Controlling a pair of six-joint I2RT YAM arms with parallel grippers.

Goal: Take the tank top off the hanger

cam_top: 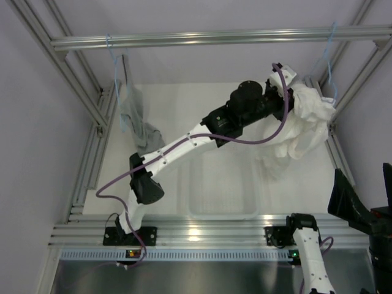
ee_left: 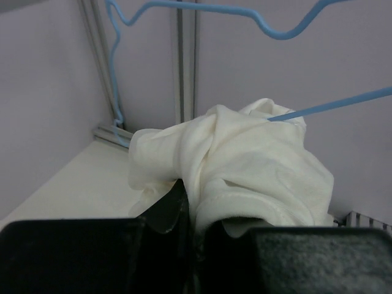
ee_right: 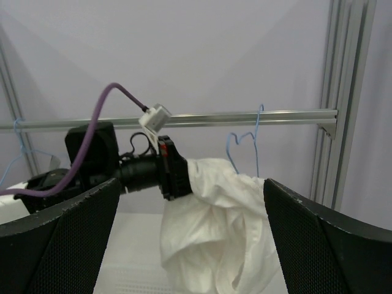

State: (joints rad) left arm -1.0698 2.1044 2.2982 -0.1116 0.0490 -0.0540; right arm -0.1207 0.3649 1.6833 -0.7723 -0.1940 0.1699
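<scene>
1. Overhead, the left arm (cam_top: pixel 184 144) stretches diagonally from its base at the near edge of the tabletop (cam_top: pixel 177 104) toward the far right corner. Its elbow is bent low beside the base and its forearm rises to a black wrist.
2. At the end of that reach, the left tool (ee_left: pixel 195 223) is pressed together on a fold of the tank top (ee_left: pixel 245 165). White cloth is squeezed into the narrow slot between the two black fingers (ee_left: pixel 165 214).
3. The tank top is bunched into a loose ball at the far right and hangs on the blue hanger (ee_left: pixel 275 27), whose lower bar runs straight into the folds. In the right wrist view, the hanger's hook sits over the aluminium rail (cam_top: pixel 214 38), close to the rail's right end.
4. A purple cable (ee_right: pixel 125 90) arcs over the left wrist to a white plug.
5. The right arm (cam_top: pixel 312 260) is folded back at the near right corner. The right tool (ee_right: pixel 191 190) faces the garment from well apart, with its fingers spread wide.
6. A grey garment (cam_top: pixel 136 116) hangs at the rail's left end, well apart from the tank top. A clear tray (cam_top: pixel 222 212) rests on the tabletop between the two arm bases.
</scene>
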